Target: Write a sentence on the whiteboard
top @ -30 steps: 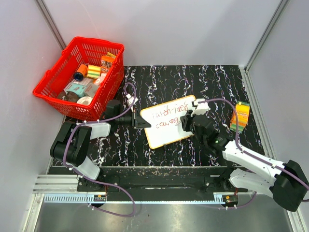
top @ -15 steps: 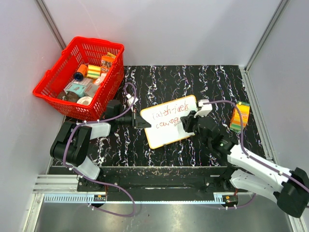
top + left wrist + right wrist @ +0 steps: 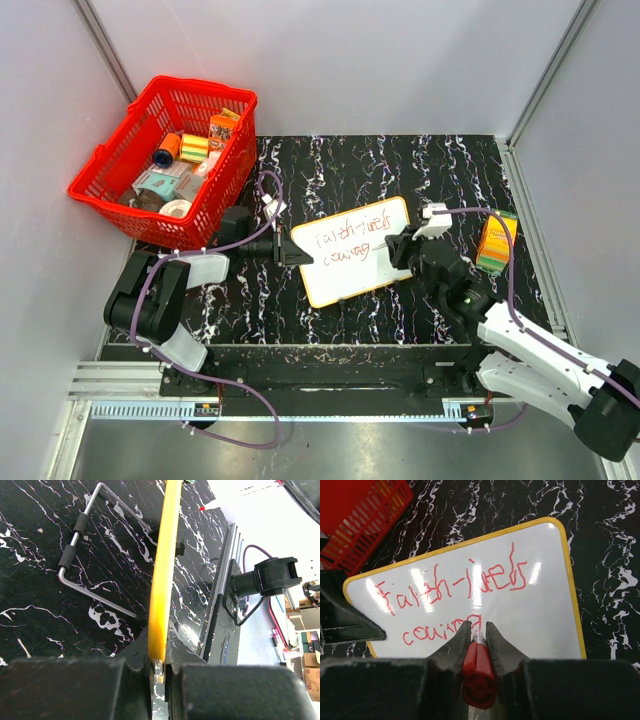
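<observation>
Red plastic is forming the basket [image 3: 165, 160] that is sitting at the far left corner of the desk [image 3: 450, 170], well apart from the work. Just to its right, the left end effector [image 3: 290, 247] is clamping tight on the yellow rim at the left edge of the whiteboard [image 3: 340, 288], steadying it near the middle of the desk. The sentence [image 3: 350, 243] is running across the board in two red lines, and the second line is looking unfinished, so the writing step appears to be under way. The right end effector [image 3: 478, 627] is gripping a red marker [image 3: 478, 675] between narrowly set fingers, its tip lifted off the board near the end of that lower line. The next stroke is likely calling for light, even pressure while travelling rightward. White space is lying open to the right of the tip and below it, before the yellow rim. Beyond that edge, a small orange box [image 3: 497, 240] is standing near the right arm, narrowing the room for its swing.
</observation>
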